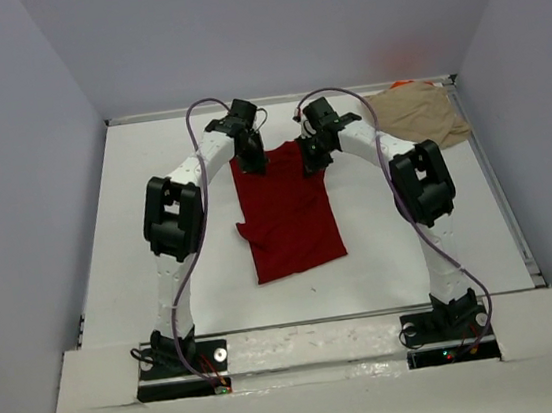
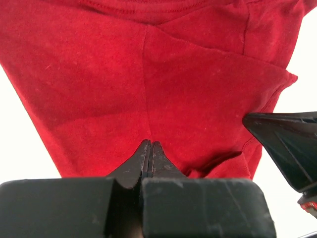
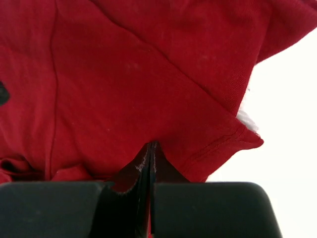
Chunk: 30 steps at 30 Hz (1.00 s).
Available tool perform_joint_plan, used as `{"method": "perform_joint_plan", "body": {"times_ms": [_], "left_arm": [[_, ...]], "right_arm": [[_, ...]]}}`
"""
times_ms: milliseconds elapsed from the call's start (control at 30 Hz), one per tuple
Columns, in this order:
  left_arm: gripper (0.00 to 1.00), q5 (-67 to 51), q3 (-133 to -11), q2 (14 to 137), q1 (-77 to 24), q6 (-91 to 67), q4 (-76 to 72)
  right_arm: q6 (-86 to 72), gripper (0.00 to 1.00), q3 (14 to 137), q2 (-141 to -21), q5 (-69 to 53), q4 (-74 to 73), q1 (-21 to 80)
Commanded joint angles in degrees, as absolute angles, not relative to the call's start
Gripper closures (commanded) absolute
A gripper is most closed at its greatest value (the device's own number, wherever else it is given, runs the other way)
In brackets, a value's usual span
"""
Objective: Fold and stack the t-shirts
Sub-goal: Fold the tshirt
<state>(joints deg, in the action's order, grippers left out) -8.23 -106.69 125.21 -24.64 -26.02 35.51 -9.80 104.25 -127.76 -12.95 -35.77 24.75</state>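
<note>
The dark red t-shirt (image 1: 287, 215) lies lengthwise in the middle of the table, its far part beneath both grippers. My left gripper (image 1: 252, 161) is shut and empty over the far part of the shirt; in the left wrist view its jaws (image 2: 150, 144) are bare above the red cloth (image 2: 148, 84). My right gripper (image 1: 310, 158) is shut and empty over the far right part; in the right wrist view its jaws (image 3: 151, 145) are bare above the red cloth (image 3: 124, 89) near a hemmed edge. The tan t-shirt (image 1: 416, 114) lies crumpled at the far right corner, with a sliver of orange fabric (image 1: 401, 83) behind it.
The white table (image 1: 164, 281) is bounded by grey walls at the back and sides, with a raised rim (image 1: 501, 189) along the right edge. The right gripper's finger (image 2: 287, 144) shows at the right of the left wrist view.
</note>
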Motion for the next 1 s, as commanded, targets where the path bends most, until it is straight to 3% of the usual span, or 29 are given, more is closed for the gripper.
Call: {"method": "perform_joint_plan", "body": {"times_ms": [0,633,967], "left_arm": [[1.0,-8.4,-111.0,126.0,-24.4,-25.7,38.6],[1.0,-21.6,-107.1,132.7,-23.7,-28.1,38.9],[1.0,-22.0,-98.9,129.2,-24.1,-28.7,35.2]], "right_arm": [[-8.4,1.0,109.3,-127.2,-13.5,-37.4,24.5],[-9.2,1.0,108.0,-130.8,-15.1,-40.0,24.5],[-12.0,1.0,97.5,-126.2,-15.6,-36.0,24.5]]}}
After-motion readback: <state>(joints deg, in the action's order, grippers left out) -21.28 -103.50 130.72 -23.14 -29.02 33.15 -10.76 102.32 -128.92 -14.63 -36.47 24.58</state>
